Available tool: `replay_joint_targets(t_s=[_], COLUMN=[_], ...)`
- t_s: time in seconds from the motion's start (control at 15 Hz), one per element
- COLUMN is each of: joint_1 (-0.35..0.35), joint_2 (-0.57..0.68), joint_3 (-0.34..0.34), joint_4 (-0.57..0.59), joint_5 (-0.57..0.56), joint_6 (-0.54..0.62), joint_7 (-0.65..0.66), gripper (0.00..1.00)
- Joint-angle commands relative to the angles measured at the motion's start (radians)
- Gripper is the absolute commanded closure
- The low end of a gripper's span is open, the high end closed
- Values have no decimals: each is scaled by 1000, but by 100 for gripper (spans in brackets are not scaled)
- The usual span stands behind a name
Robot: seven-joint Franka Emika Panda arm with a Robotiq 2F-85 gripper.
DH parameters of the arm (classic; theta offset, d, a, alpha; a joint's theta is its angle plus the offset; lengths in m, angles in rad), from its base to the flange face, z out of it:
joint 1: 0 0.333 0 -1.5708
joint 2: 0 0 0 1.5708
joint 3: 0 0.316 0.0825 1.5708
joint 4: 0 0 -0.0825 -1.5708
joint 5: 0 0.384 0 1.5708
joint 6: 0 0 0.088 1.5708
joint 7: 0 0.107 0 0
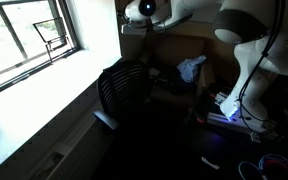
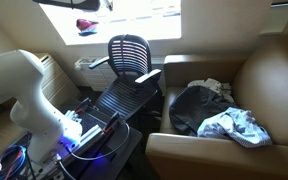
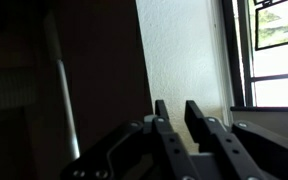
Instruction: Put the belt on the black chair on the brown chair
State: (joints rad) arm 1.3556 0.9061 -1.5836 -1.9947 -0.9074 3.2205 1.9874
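Seemingly empty, the Robotiq gripper (image 3: 176,108) shows narrowly parted jaws. No belt is discernible on the black mesh office chair (image 2: 132,55); locate it, spread wider, pinch mid-strap before swinging toward the brown upholstered armchair (image 2: 269,80).

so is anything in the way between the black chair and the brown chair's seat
Nothing visible stands between the black chair and the brown chair, but dark clothes and a crumpled light cloth already lie on its seat.
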Motion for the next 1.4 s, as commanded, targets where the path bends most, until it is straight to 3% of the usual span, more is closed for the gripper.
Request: replay_joint_targets(t_s=[0.0, 0.33, 0.4, 0.53, 0.6, 0.67, 0.73, 0.8, 0.87, 0.93, 1.0, 1.07, 1.33], joint_1=[-33, -190, -216, -270, -313, -326, -378, -400, -445, -337, -385, -402, -297], joint_2=[-23, -125, -135, -143, -151, -148, -165, -168, -184, -113, -123, -128, -26], joint_3=[51, 372, 454, 601, 678, 754, 830, 903, 978, 853, 909, 937, 806], joint_4=[11, 68, 51, 54, 81, 51, 77, 51, 53, 45, 68, 68, 124], joint_5=[7, 2, 149, 253, 152, 330, 186, 341, 331, 471, 326, 329, 282], joint_6=[57, 76, 69, 63, 47, 48, 24, 18, -11, 39, 21, 19, 128], joint_7=[6, -23, -176, -290, -210, -400, -293, -479, -517, -535, -436, -455, -499], gripper=[46, 8, 2, 0, 0, 0, 0, 0, 0, 0, 0, 0, 0])
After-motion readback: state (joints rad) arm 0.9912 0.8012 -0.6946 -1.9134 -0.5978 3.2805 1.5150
